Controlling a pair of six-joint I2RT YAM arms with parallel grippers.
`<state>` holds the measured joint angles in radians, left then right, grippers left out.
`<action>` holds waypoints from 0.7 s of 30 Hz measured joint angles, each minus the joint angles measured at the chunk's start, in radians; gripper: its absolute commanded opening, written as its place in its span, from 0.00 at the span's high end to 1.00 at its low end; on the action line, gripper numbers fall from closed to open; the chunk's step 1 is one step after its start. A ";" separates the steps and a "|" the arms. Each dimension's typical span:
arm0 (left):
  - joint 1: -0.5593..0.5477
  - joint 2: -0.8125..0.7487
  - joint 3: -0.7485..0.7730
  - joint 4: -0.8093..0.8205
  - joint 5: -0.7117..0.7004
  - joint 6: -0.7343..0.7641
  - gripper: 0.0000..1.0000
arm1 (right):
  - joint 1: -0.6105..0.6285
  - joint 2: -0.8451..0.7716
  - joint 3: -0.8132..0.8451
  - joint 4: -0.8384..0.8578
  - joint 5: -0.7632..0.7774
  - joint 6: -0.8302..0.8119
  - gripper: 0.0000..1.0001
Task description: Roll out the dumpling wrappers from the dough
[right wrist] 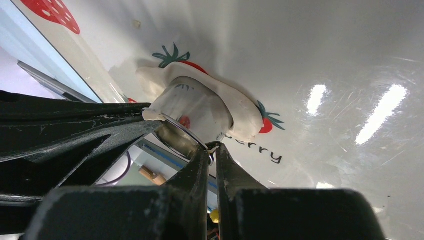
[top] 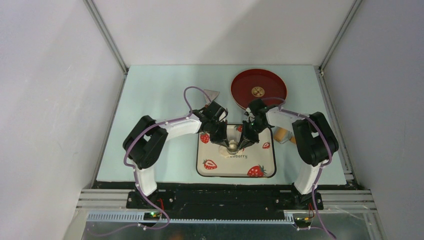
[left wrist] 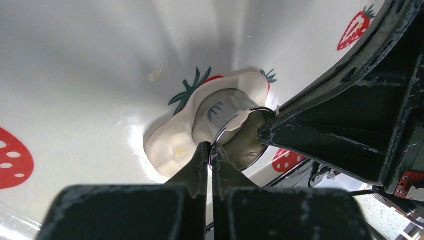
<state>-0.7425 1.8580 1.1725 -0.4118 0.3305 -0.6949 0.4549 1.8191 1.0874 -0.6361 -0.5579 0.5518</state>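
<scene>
A flattened pale cream dough (left wrist: 172, 142) lies on the strawberry-print tray (top: 216, 172), also seen in the right wrist view (right wrist: 240, 107). A shiny round metal cutter ring (left wrist: 239, 137) stands pressed into the dough; it also shows in the right wrist view (right wrist: 192, 117) and from above (top: 233, 146). My left gripper (left wrist: 210, 146) is shut on the ring's rim from the left side. My right gripper (right wrist: 213, 146) is shut on the rim from the opposite side. A bit of dough (left wrist: 240, 119) clings to the rim. No separate round wrapper shows.
A red plate (top: 258, 88) sits at the back right of the table. A wooden rolling pin (top: 281, 133) lies right of the tray, partly behind the right arm. A small grey triangular item (top: 212, 94) lies behind the left arm. A dough crumb (left wrist: 155, 75) lies on the tray.
</scene>
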 measured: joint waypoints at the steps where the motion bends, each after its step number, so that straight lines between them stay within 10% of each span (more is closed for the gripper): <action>1: 0.000 0.001 0.000 0.000 0.002 0.003 1.00 | -0.002 0.002 0.000 0.000 -0.005 -0.002 1.00; 21: 0.001 0.012 -0.002 0.008 0.015 0.007 1.00 | -0.036 0.029 -0.041 0.042 -0.087 -0.005 1.00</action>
<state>-0.7418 1.8698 1.1706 -0.4034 0.3454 -0.6876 0.4187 1.8484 1.0462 -0.5938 -0.6445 0.5465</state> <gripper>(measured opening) 0.006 0.085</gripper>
